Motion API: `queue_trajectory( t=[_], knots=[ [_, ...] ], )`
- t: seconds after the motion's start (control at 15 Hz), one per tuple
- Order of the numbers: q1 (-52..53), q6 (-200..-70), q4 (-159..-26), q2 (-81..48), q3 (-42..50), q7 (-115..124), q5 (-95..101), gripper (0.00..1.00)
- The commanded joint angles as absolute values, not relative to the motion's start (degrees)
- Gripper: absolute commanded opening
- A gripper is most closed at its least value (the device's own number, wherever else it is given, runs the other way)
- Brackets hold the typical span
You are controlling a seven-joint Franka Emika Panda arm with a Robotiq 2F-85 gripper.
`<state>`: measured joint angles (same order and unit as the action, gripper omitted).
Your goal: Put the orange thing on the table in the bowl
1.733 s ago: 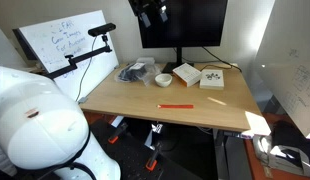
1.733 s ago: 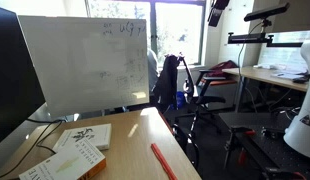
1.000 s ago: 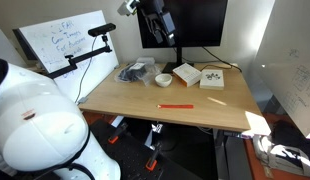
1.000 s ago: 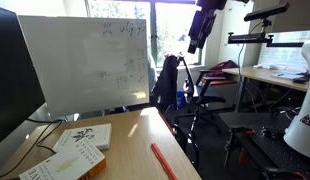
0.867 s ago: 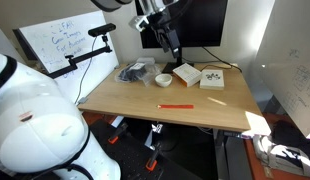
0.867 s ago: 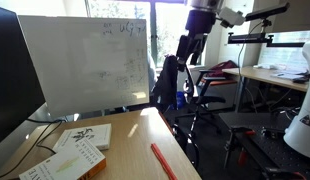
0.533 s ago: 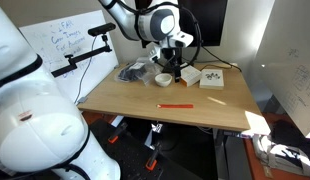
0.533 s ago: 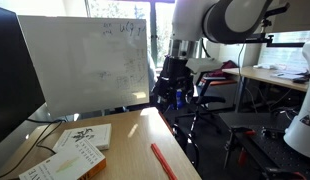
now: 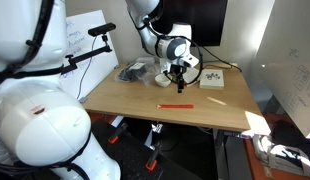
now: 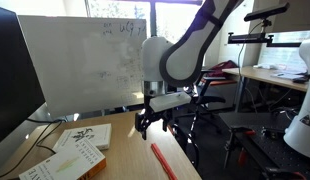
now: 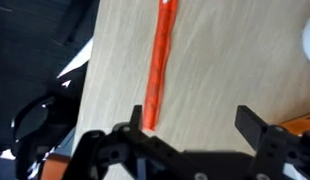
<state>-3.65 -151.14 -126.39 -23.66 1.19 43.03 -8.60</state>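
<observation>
**Claw being held open over the table; orange thing lying outside the bowl**

In an exterior view, a whiteboard (image 9: 73, 40) is being shown at the far left, behind the table (image 9: 120, 100). Further right, a dark bundle (image 9: 135, 72) is lying near the table's back edge, with the bowl (image 9: 162, 80) sitting just beside it. The gripper (image 9: 177, 76) is being held over the table just right of the bowl, and two white books (image 9: 213, 78) are lying to its right.

The orange thing (image 9: 176, 105) is lying flat on the wood, nearer the front edge and apart from the bowl.

In the wrist view, the fingers (image 11: 135, 120) are being kept spread wide with nothing gripped. The stick's near end is lying just inside the left-hand finger. It is not being touched.
</observation>
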Motion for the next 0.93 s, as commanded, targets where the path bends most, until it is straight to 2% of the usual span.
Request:
queue_trajectory(
  t=[0.0,0.33,0.47,0.53,0.67,0.73,0.8,0.87],
  knots=[
    [-0.71,-148.36,-121.20,-29.37,4.49,41.00,-9.70,1.00],
    [-0.18,-150.00,-119.21,-34.86,4.73,38.23,-11.78,0.99],
    [-0.46,-150.14,-119.02,-35.84,4.50,38.05,-13.74,0.95],
    [-0.64,-150.37,-119.11,-36.16,4.51,37.59,-14.91,0.88],
    [-0.66,-150.93,-119.75,-36.35,5.01,37.73,-16.64,0.86],
    [-0.81,-151.23,-120.07,-36.44,5.17,37.32,-17.20,0.80],
    [-0.89,-151.29,-120.23,-36.59,5.44,37.13,-17.51,0.84],
    [-0.94,-151.46,-120.32,-36.88,5.67,36.93,-17.64,0.82]
  ],
)
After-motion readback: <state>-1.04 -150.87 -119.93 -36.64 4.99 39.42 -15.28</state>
